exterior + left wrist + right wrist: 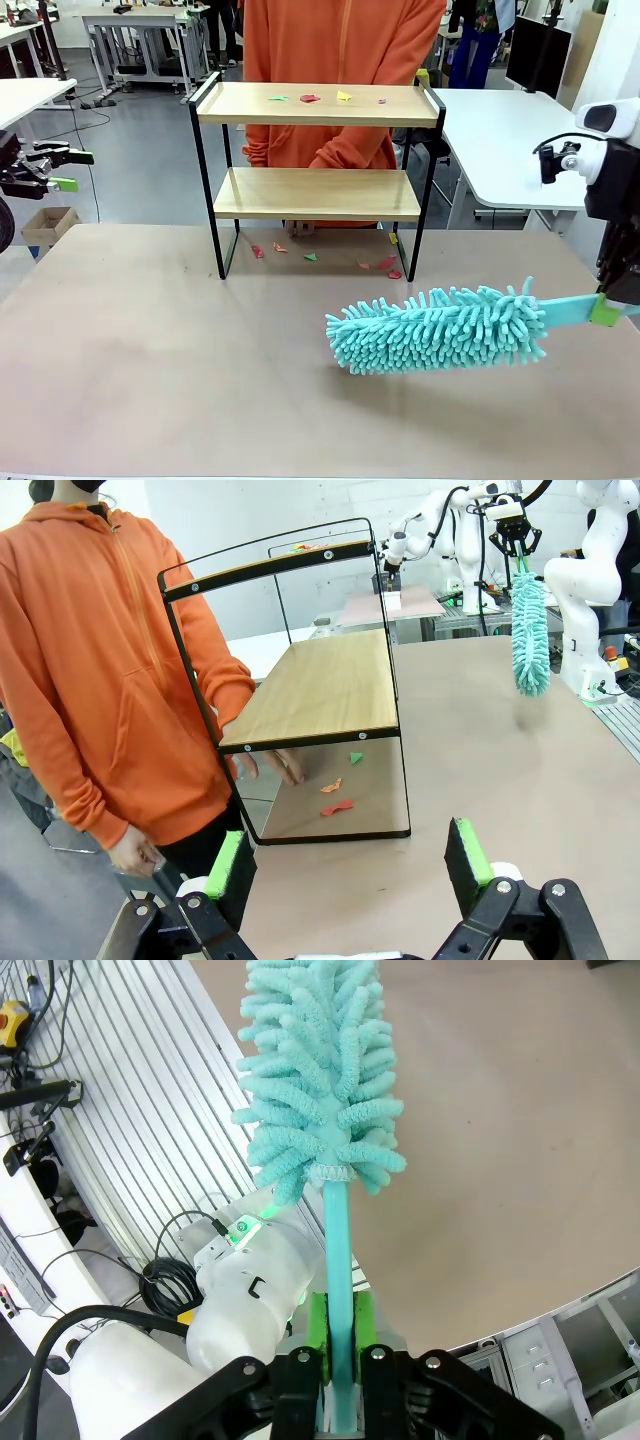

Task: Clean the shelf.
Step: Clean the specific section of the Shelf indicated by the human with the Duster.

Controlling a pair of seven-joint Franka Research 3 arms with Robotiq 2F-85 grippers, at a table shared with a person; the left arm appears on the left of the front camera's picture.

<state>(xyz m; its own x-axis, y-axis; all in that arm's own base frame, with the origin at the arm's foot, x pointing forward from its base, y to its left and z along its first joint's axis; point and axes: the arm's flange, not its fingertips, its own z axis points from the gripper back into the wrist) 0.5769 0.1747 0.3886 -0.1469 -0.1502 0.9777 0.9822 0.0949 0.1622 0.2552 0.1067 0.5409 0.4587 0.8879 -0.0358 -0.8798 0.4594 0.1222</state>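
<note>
shelf [315,192] stands at the far middle of the surface [150,350], in front of a person in an orange hoodie [340,40]. the right arm comes in over the right edge, right fingers [603,310] clenched on the handle of a teal microfibre duster [440,328] held level, low over the surface, nearer than the shelf and apart from it. left fingers [62,184] hang past the left edge, spread wide and grasping nothing, well apart from the shelf. paper scraps [310,98] lie on its top board.
</note>
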